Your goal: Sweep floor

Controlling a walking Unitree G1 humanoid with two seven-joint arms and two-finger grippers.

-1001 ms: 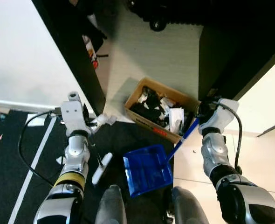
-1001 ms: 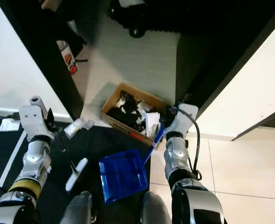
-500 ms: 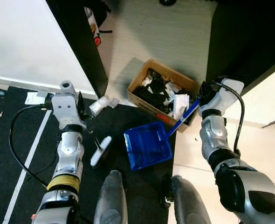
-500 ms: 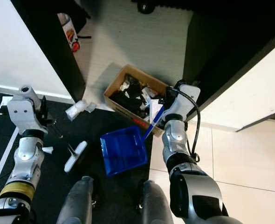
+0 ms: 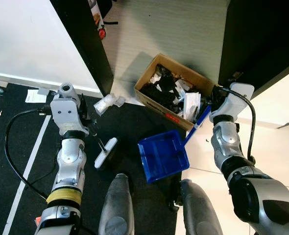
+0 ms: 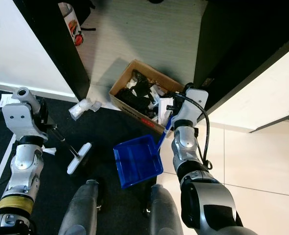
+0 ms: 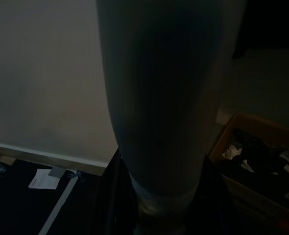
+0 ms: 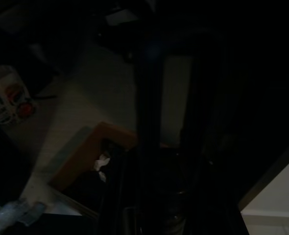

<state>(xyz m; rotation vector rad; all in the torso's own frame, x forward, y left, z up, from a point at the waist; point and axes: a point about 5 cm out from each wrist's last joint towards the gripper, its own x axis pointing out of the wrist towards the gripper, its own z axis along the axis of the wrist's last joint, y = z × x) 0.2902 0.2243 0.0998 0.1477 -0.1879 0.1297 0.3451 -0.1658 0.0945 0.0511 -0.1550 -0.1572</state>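
Underfoot: black mat (image 5: 17,161), with the blue dustpan (image 5: 163,155) resting flat on it just ahead of the robot's feet, its long blue handle (image 5: 197,125) slanting up toward the right gripper (image 5: 214,104). Right arm is bent, forearm raised, wrist close to the rim of the cardboard box (image 5: 176,94) of dark scraps and white paper. Grip on the handle looks likely, but the fingers are hidden behind the wrist housing; I cannot tell how they stand.

Left arm is also raised, forearm about level, left gripper (image 5: 88,122) at the top of a thin dark stick that runs down to the white brush head (image 5: 105,152) on the mat. Fingers not clear here either.

Handling, as judgement: both tools are light, stiff plastic. Long thin handles will swing and twist if held loosely, so take hold high on the shaft with a firm pinch. The pan's lip needs to stay pressed flat to the mat or litter slides beneath it.

Litter left: crumpled clear wrapper (image 5: 105,103) beside the dark cabinet edge (image 5: 93,54), well apart from the pan; a paper slip (image 5: 35,95) by the white wall.
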